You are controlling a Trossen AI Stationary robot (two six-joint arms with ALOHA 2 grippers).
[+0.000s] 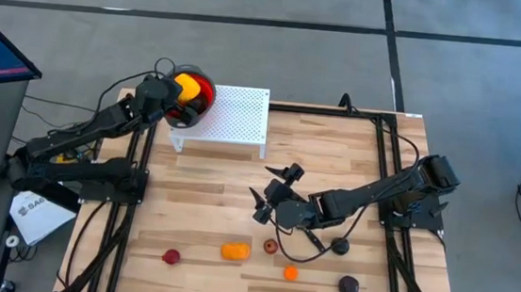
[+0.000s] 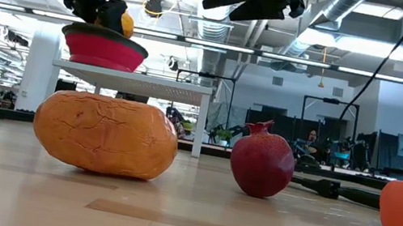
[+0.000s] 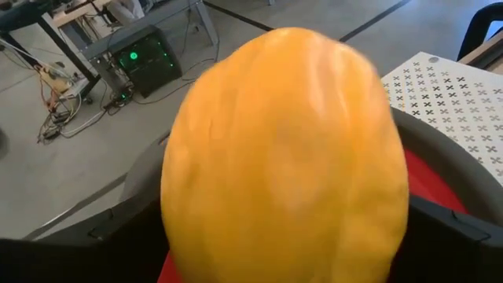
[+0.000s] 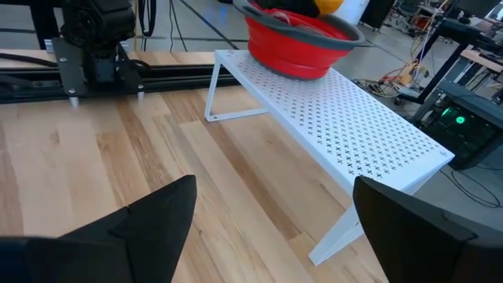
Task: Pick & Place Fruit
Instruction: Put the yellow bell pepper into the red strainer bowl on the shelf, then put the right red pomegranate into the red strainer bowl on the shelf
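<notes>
My left gripper (image 1: 176, 91) is over the red, grey-rimmed colander (image 1: 198, 103) on the white perforated shelf (image 1: 235, 115) and is shut on a yellow fruit (image 3: 283, 157). Dark red fruit lies in the colander beneath it. My right gripper (image 1: 268, 202) hovers open above the middle of the table, touching nothing. On the near part of the table rest a red fruit (image 1: 171, 256), a yellow-orange one (image 1: 235, 251), a dark red pomegranate (image 1: 270, 247), a small orange one (image 1: 290, 273) and two dark purple ones (image 1: 349, 286). My left gripper pinches the yellow fruit (image 1: 187, 86) between its two fingers (image 3: 464, 236), one on each side of its broad middle. The fingers come slanting down from the table's left. The fruit sits just above the colander's rim (image 2: 105, 35); whether it touches what lies inside, I cannot tell.
The shelf stands on thin white legs (image 4: 212, 94) at the far left of the table. Black frame rails (image 1: 386, 166) run along the right side, and a black cable (image 1: 303, 254) loops among the near fruit. Bare wood (image 1: 199, 197) lies between shelf and fruit.
</notes>
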